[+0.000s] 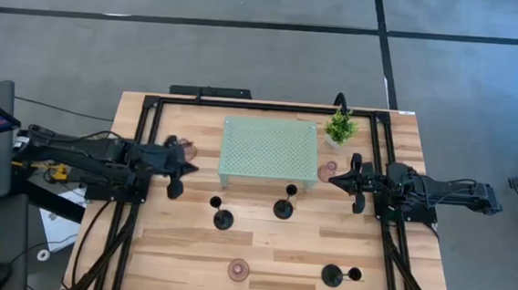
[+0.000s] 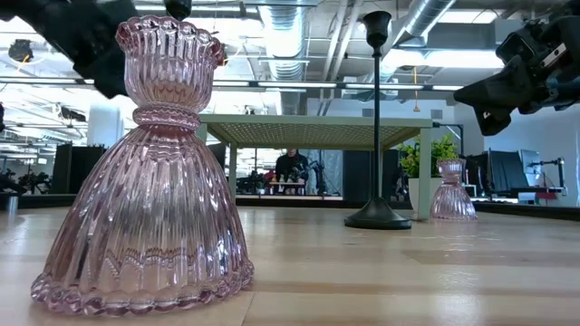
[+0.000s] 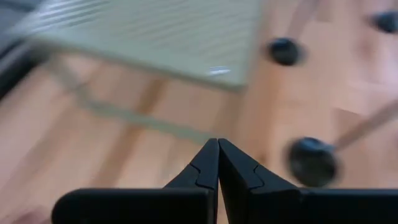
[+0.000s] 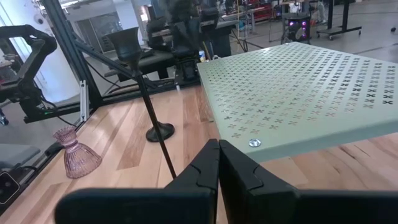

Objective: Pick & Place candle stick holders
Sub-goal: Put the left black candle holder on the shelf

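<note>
Pale green tray (image 1: 269,150) mid-surface (image 1: 188,241); candle stick holders scattered around it, none held. Both pincers empty, fingers together: left pincer (image 1: 191,168), right pincer (image 1: 333,179). Best opened wide before descending squarely over nearest black holder (image 1: 284,207).

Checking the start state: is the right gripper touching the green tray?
Apart. The high view shows a pink glass candle holder between the shut right gripper and the green tray.

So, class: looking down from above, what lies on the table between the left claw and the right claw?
In the high view, the pale green perforated tray lies between the shut left claw and the shut right claw.
</note>
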### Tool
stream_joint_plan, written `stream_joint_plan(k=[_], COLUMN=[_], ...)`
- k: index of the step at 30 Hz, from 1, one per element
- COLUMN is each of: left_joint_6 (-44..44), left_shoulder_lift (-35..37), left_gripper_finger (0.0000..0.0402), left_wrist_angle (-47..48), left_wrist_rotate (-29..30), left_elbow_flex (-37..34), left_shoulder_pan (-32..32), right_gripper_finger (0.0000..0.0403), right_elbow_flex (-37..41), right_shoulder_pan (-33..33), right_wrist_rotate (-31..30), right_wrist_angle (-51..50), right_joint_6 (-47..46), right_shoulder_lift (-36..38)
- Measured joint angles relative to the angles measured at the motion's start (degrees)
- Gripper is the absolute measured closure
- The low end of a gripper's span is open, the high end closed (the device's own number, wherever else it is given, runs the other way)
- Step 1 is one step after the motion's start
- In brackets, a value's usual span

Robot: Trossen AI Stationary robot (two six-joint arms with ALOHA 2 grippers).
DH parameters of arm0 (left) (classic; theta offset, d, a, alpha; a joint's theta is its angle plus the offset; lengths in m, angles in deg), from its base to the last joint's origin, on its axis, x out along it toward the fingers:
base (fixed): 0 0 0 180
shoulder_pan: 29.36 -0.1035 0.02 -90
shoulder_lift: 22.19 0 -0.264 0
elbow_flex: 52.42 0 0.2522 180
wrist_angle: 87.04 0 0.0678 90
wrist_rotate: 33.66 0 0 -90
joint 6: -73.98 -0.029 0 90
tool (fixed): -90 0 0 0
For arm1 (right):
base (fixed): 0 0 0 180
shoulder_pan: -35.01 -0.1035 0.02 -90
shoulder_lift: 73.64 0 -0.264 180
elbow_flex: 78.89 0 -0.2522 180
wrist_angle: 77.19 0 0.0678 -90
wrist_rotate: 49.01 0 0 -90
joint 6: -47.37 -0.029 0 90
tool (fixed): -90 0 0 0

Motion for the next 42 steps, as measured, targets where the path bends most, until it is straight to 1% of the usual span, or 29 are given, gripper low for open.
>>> stream_joint_plan(k=[3, 10, 13, 16, 19, 21, 25, 30, 32, 36, 42], left_joint_6=[-2.9, -8.1, -10.6, -12.5, -15.8, -17.3, -17.7, -17.7, -17.2, -14.5, -14.4], left_shoulder_lift=[-1.9, -6.9, -7.9, -7.9, -7.8, -7.8, -7.8, -7.8, -7.8, -7.8, -7.9], left_gripper_finger=[0.0395, 0.0395, 0.0395, 0.0395, 0.0395, 0.0395, 0.0395, 0.0395, 0.0395, 0.0395, 0.0395], left_wrist_angle=[-4.6, -10.8, -15.6, -23.3, -31.0, -34.6, -40.0, -53.6, -57.5, -58.4, -58.5], left_wrist_rotate=[-3.2, -3.5, -2.2, 0.0, 0.7, 0.4, 0.2, -1.0, -1.9, -2.2, -2.2], left_elbow_flex=[0.0, -0.7, -4.0, -8.6, -12.8, -14.8, -18.6, -23.6, -24.7, -25.0, -25.0], left_shoulder_pan=[2.8, 11.5, 14.6, 16.6, 17.4, 17.5, 17.5, 17.5, 17.5, 17.5, 17.5], right_gripper_finger=[0.0403, 0.0403, 0.0403, 0.0403, 0.0403, 0.0403, 0.0403, 0.0403, 0.0403, 0.0403, 0.0403], right_elbow_flex=[0.0, 0.0, 0.0, 0.0, 0.0, 0.0, 0.0, 0.0, 0.0, 0.0, 0.0], right_shoulder_pan=[0.0, 0.0, 0.0, 0.0, 0.0, 0.0, 0.0, 0.0, 0.0, 0.0, 0.0], right_wrist_rotate=[0.0, 0.0, 0.0, 0.0, 0.0, 0.0, 0.0, 0.0, 0.0, 0.0, 0.0], right_wrist_angle=[0.0, 0.0, 0.0, 0.0, 0.0, 0.0, 0.0, 0.0, 0.0, 0.0, 0.0], right_joint_6=[0.0, 0.0, 0.0, 0.0, 0.0, 0.0, 0.0, 0.0, 0.0, 0.0, 0.0], right_shoulder_lift=[0.0, 0.0, 0.0, 0.0, 0.0, 0.0, 0.0, 0.0, 0.0, 0.0, 0.0])
